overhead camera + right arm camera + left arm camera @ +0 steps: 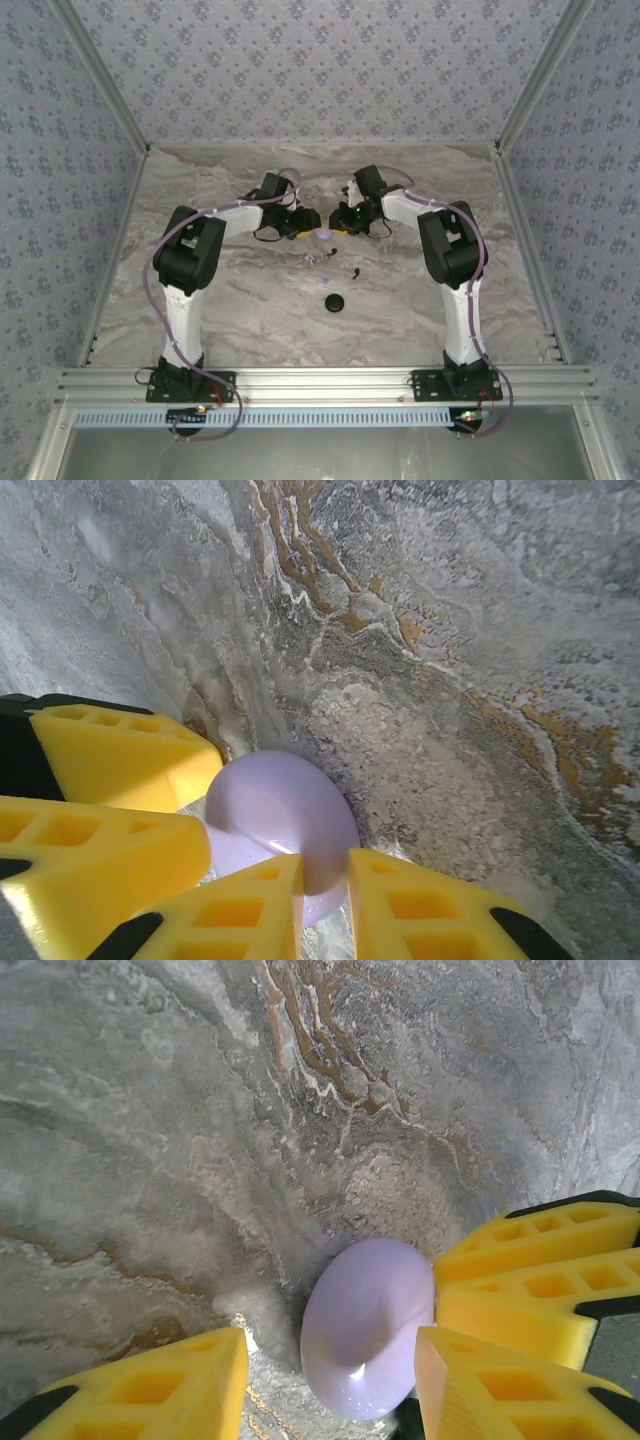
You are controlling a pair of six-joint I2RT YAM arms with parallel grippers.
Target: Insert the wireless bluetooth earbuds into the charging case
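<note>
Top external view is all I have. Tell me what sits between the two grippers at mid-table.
Observer: A smooth, glossy, pale lavender oval charging case. The left wrist view shows it close up, lying on the grey marble table.
Operator: Report the left gripper's jaws.
Observer: The left gripper is open. One yellow finger appears to touch the case, and the other stands off with a gap.
Operator: Now the right gripper.
Observer: In the right wrist view, the right gripper has its fingers close on either side of the case's lower edge. I cannot tell whether they pinch it.
</note>
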